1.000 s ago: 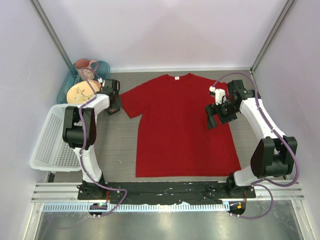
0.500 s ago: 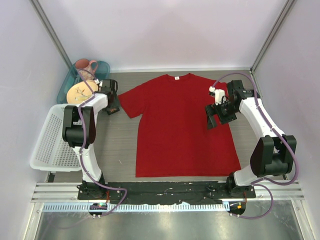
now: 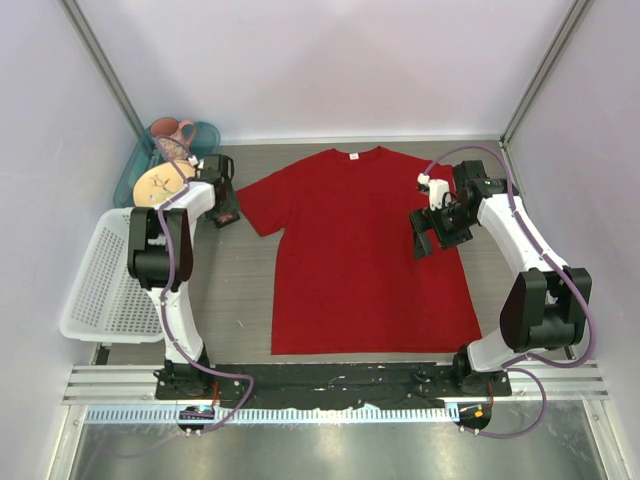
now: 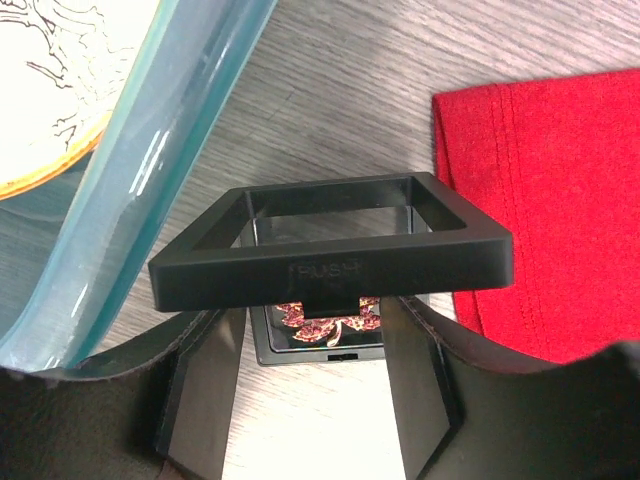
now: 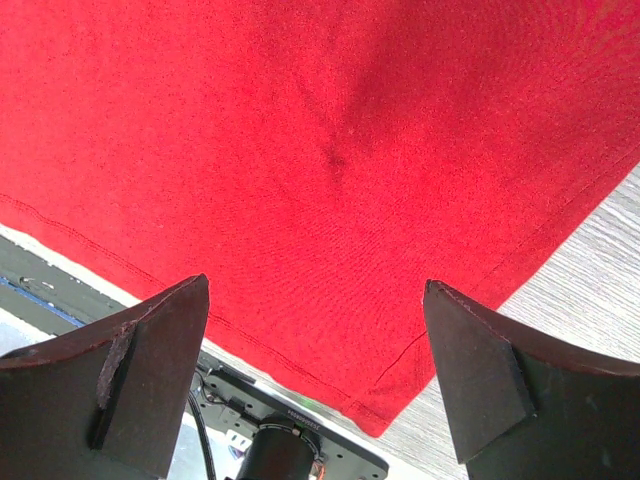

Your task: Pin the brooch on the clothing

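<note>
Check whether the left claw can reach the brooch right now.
Probably not directly: the brooch lies in the black box, beneath its raised lid frame, which overhangs it ahead of the left claw.

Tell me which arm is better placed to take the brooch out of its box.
Left, most likely. The left gripper is at the open black box, with the brooch inside, between its fingers. The right gripper hangs open over the T-shirt.

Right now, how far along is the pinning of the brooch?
Done: the plain red T-shirt lies spread flat. In hand: the left pincer straddles the small black square box, the pink leaf-shaped brooch inside. Left: lifting the brooch out and pinning it; the open right pincer hovers over the shirt.
</note>
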### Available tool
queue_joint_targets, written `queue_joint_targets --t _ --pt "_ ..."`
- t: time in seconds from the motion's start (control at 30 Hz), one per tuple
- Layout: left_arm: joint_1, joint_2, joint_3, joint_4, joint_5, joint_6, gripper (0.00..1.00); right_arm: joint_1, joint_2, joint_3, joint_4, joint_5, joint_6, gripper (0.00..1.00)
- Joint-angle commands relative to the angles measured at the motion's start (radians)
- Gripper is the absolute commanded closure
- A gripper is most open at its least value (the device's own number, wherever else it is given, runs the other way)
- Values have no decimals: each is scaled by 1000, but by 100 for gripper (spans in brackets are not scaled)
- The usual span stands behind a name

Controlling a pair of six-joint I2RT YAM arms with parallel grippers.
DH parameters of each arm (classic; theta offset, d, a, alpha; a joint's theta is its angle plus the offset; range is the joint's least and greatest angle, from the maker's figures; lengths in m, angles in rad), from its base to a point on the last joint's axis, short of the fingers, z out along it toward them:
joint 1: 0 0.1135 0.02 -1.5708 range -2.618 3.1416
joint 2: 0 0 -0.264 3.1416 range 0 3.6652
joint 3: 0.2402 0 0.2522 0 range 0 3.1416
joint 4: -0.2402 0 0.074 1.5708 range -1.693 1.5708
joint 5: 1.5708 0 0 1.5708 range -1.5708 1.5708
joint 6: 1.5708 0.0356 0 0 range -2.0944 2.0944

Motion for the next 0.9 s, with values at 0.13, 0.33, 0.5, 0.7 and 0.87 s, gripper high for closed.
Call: queue_joint_targets --t 0.13,0.33,0.5,0.7,0.87 --pt "11 27 49 -28 9 -14 48 4 9 19 7 5 9 8" --pt "12 25 48 -30 10 -14 54 4 12 22 4 2 10 8" --pt "12 -28 -6 13 16 -21 59 4 18 28 -1 -1 9 8" --pt "8 -100 -21 34 50 -26 60 4 21 45 -13 -15 6 7" --pt "-2 -136 -21 24 65 -26 61 5 18 52 -15 -16 4 8"
